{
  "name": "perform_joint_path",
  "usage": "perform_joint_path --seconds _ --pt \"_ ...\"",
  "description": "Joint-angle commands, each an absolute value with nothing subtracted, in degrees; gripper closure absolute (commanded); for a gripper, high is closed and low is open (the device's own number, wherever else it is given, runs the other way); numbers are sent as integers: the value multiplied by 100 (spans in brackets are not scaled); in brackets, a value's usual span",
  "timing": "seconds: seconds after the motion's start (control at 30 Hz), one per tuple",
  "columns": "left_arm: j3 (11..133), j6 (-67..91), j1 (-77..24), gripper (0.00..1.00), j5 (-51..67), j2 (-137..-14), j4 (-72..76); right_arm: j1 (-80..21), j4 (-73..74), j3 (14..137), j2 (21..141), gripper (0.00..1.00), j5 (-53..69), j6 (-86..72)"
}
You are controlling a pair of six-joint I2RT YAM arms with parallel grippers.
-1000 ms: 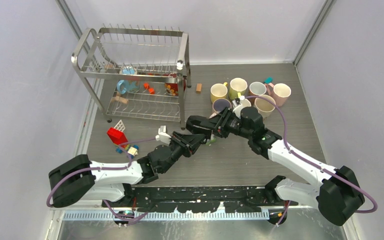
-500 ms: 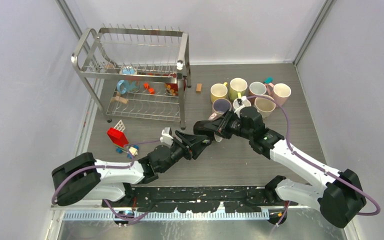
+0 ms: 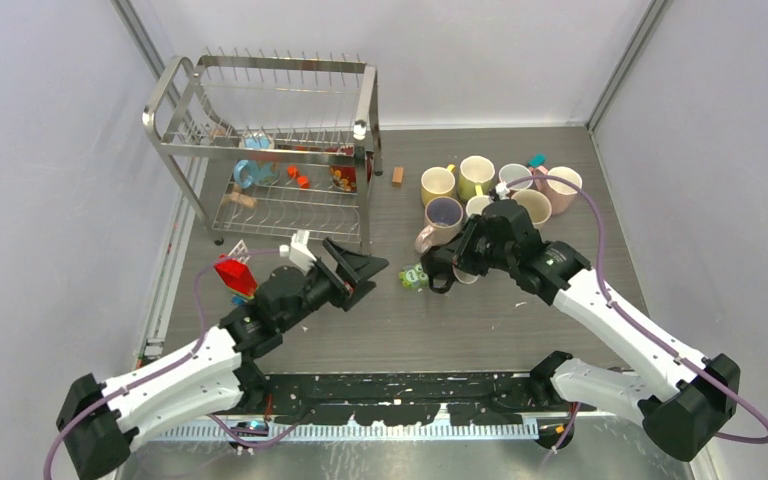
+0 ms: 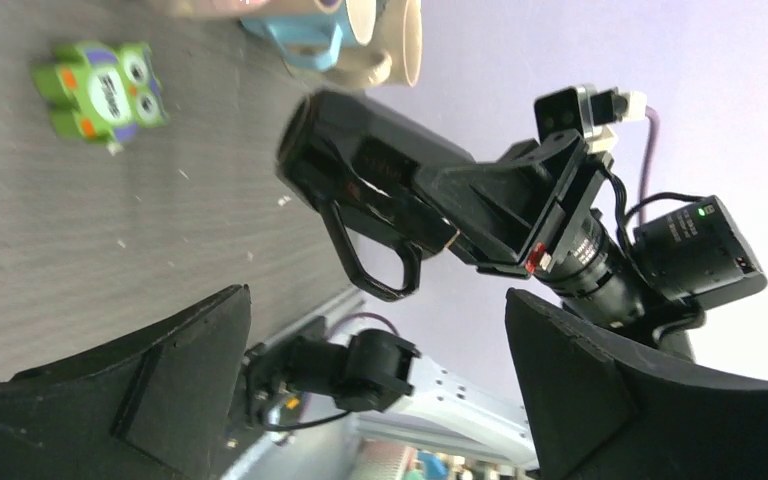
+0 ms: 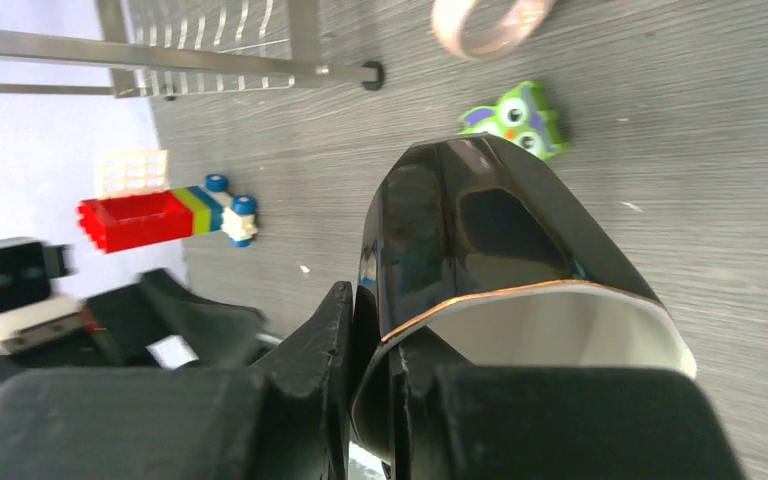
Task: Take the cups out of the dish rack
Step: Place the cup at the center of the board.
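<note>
Right gripper [image 5: 372, 338] is clamped on the rim of a glossy black ceramic mug with a white inside [image 4: 360, 175]. One finger is in and one out, which keeps the mug steady while it's carried high over the grey table [image 3: 520, 330]. Left gripper [image 3: 358, 272] is spread wide with nothing in it, just beside. My guess is the mug's headed for the bunch of pastel ceramic mugs [image 3: 438, 185] parked right of the shiny steel wire dish rack [image 3: 280, 63]. What looks like a light blue mug [image 3: 251, 172] sits in the rack.
</note>
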State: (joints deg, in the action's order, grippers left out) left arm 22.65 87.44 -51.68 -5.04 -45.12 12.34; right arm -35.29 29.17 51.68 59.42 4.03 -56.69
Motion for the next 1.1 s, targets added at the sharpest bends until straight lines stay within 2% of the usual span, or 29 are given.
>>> perform_joint_path --seconds 0.0,0.27,0.4,0.67,1.07 --pt "3036 7218 -4618 0 315 -4302 -427 -3533 3829 5740 5660 99 -393 -5217" --pt "4028 6051 -4283 0 1177 -4933 -1003 -3348 5297 5979 5841 99 -1335 -4785" --pt "4240 5905 -4086 0 1630 -5140 -987 -2583 5696 5919 5761 99 -1423 -4594" --pt "4434 5591 -3686 0 2248 -5240 -1161 -433 5506 5736 5962 99 -945 -3947" --pt "4895 4944 -3376 0 2946 -5351 -1763 1161 4614 6288 7358 99 -617 -3668"
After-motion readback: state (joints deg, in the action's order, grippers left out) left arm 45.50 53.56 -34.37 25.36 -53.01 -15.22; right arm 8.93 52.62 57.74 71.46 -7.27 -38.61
